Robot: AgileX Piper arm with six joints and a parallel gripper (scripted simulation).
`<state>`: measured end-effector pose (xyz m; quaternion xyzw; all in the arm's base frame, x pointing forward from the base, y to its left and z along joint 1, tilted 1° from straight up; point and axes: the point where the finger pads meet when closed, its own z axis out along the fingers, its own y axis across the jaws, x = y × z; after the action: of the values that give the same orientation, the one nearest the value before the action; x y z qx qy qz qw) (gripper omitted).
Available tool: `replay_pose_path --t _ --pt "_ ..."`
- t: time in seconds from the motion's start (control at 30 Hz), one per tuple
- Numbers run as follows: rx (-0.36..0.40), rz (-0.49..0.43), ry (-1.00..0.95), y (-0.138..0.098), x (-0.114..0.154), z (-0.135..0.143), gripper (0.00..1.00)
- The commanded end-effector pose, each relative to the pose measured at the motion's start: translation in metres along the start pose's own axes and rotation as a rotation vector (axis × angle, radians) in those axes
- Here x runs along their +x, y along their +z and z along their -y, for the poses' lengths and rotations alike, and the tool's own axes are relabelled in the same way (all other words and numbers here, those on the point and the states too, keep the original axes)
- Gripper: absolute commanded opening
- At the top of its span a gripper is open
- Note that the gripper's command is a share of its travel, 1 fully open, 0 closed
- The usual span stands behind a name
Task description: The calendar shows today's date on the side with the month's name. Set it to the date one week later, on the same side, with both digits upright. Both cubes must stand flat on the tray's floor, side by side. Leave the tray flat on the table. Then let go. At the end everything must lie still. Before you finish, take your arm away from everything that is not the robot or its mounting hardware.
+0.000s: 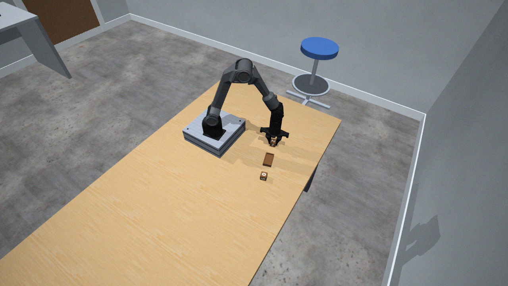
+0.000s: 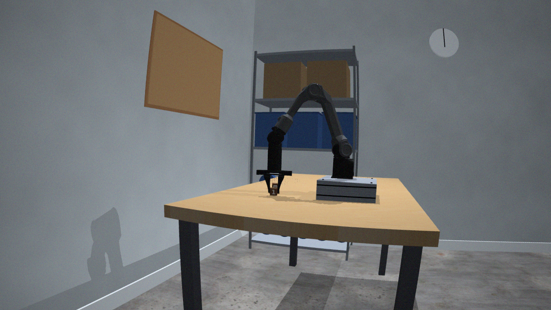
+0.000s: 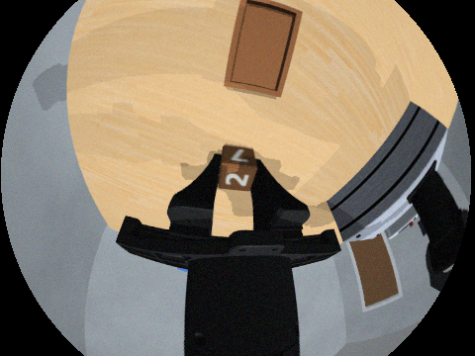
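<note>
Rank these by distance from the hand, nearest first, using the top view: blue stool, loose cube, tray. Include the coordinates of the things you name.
1. Tray [image 1: 268, 159] [image 3: 262, 49]: just below the hand [image 1: 273, 143] [image 2: 273, 191] [image 3: 236, 164] in the picture.
2. Loose cube [image 1: 263, 176] [image 2: 274, 185]: beyond the tray, lower still.
3. Blue stool [image 1: 319, 47] [image 3: 183, 270]: upper right, off the table.

Brown cubes [image 1: 263, 176] [image 3: 237, 168] with white digits; plain brown tray [image 1: 268, 159] [image 3: 262, 47]; black fingers [image 1: 273, 140] [image 2: 273, 191].

Tray [image 1: 268, 159] [image 3: 262, 49]: far edge clipped in wrist view. Table [image 1: 142, 195] [image 2: 308, 225] [image 3: 148, 124]: near end cropped in top view. Desk [image 1: 17, 14], far left: cut off. Stool [image 1: 319, 47] [image 2: 264, 178] [image 3: 183, 269]: mostly hidden, exterior view.
</note>
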<state>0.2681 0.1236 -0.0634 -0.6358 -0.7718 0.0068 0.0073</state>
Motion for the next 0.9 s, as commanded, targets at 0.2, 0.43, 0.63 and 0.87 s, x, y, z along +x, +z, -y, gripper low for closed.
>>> replay_pose_path --t 0.2,0.43,0.63,0.87 --pt "-0.001 -0.001 -0.002 -0.0003 0.0004 -0.0001 0.35" --pt "0.000 -0.001 -0.002 0.0013 0.0004 0.0002 0.35" --pt "0.000 -0.001 -0.002 0.0026 0.0003 0.0003 0.35" --pt "0.000 -0.001 -0.002 0.0039 0.0003 0.0002 0.35"
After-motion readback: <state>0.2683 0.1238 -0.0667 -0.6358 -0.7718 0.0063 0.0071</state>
